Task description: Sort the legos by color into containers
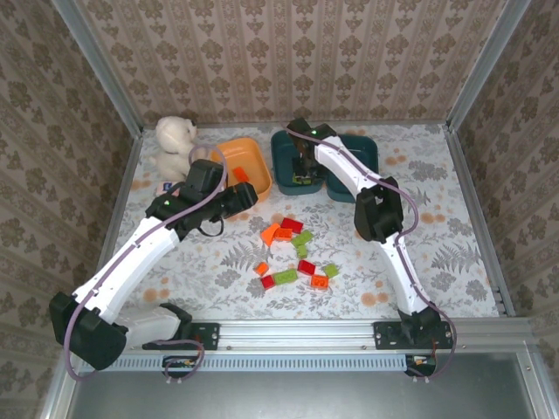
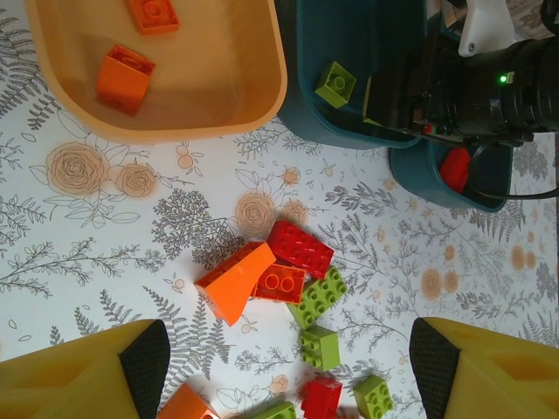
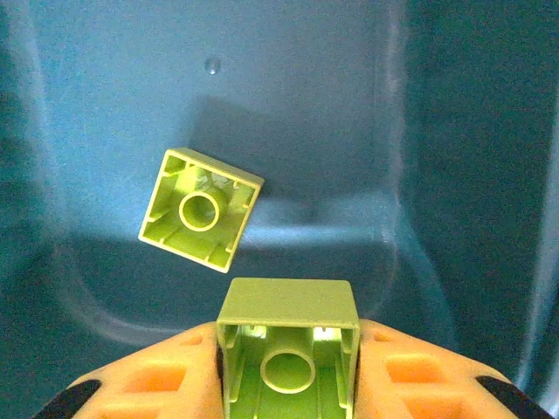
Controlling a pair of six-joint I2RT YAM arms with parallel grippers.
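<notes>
My right gripper (image 3: 286, 375) is letting go of a light green lego (image 3: 286, 332), hollow side toward the camera, low inside the left teal container (image 3: 367, 113). Another green lego (image 3: 201, 209) lies upside down on that container's floor. From above, the right gripper (image 1: 303, 161) reaches into this teal container (image 1: 278, 161). My left gripper (image 2: 288, 371) hangs open above the loose red, orange and green legos (image 2: 297, 249) on the table, holding nothing. The orange container (image 2: 262, 96) holds two orange legos (image 2: 125, 78). The second teal container (image 2: 419, 179) holds a red lego (image 2: 455, 168).
A white plush toy (image 1: 175, 140) sits at the back left beside the orange container (image 1: 244, 140). The loose legos (image 1: 293, 225) are spread across the table's middle. The right arm's wrist (image 2: 472, 87) hangs over both teal containers. Patterned walls close in the table.
</notes>
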